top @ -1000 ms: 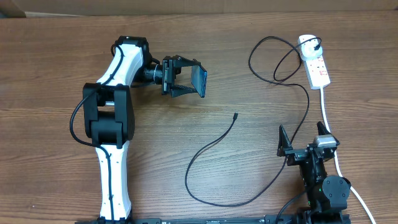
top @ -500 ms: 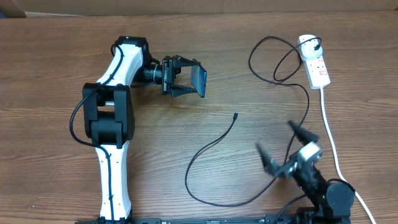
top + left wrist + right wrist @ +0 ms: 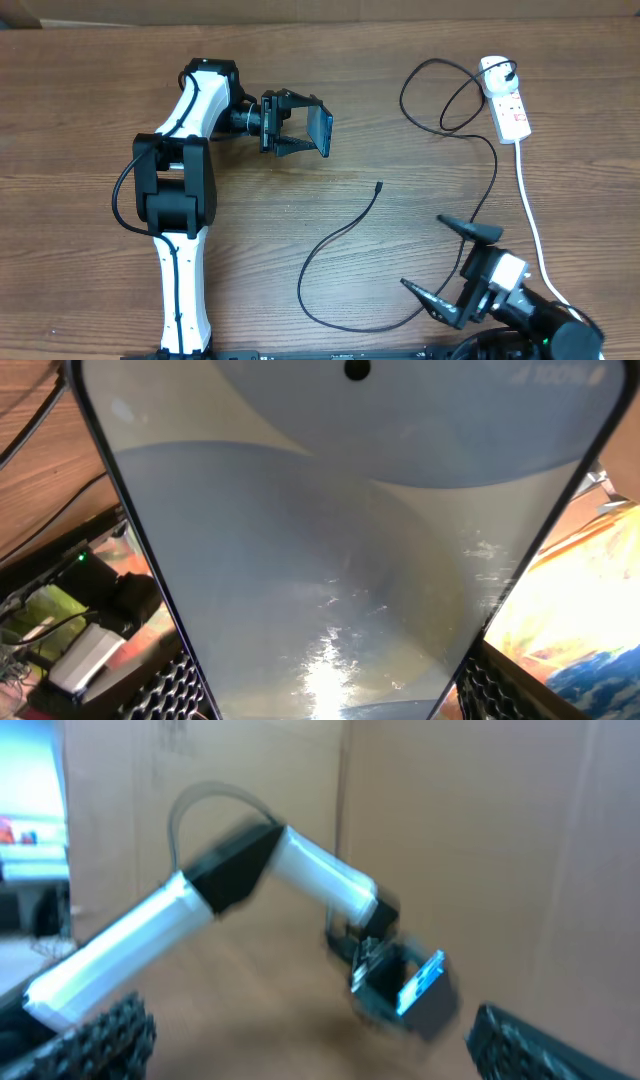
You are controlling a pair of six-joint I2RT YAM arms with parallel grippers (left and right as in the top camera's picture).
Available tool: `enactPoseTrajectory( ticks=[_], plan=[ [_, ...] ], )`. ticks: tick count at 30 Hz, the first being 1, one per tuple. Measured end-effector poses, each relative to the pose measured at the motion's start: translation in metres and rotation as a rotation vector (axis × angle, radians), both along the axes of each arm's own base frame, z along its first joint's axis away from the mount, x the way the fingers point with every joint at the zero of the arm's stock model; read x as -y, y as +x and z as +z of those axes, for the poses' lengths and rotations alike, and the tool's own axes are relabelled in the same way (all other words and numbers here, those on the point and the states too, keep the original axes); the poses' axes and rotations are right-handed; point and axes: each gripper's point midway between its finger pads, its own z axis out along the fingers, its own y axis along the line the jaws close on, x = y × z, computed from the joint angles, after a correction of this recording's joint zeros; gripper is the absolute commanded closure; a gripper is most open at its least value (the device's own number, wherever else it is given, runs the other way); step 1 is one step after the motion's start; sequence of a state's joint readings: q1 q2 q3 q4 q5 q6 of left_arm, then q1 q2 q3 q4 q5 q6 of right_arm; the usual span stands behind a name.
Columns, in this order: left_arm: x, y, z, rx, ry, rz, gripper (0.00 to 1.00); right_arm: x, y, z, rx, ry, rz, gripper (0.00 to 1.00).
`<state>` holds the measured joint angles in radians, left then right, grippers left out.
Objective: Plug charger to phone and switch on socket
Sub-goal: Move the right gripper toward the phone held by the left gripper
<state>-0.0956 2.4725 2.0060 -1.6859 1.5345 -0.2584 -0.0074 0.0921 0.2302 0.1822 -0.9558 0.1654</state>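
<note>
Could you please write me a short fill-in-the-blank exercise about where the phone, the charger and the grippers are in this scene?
1. The left gripper is shut on the ___.
2. The right gripper has its jaws ___.
3. The charger has its connector tip lying on the ___, in neither gripper.
4. The charger's black plug sits in the white ___.

Missing words: phone; open; table; socket.

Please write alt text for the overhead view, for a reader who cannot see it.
The left gripper holds the phone on edge over a wooden table. The charger lies loose, its connector tip free mid-table, its plug in the white socket. The right gripper is open.
</note>
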Motion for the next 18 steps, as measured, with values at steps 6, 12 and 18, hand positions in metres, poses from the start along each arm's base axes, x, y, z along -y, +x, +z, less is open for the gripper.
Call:
enactPoseTrajectory(
  ticks=[6,12,18],
  plan=[
    [0.0,0.0,0.0,-0.002,0.0,0.0,0.35,0.012,0.04,0.019,-0.397,0.023,-0.06,0.0],
    [0.0,0.0,0.0,-0.002,0.0,0.0,0.35,-0.003,0.063,0.023,-0.623,0.043,0.171,0.0],
    [0.0,0.0,0.0,-0.002,0.001,0.0,0.35,-0.012,0.068,0.006,-0.865,0.108,0.374,0.0]
  ],
)
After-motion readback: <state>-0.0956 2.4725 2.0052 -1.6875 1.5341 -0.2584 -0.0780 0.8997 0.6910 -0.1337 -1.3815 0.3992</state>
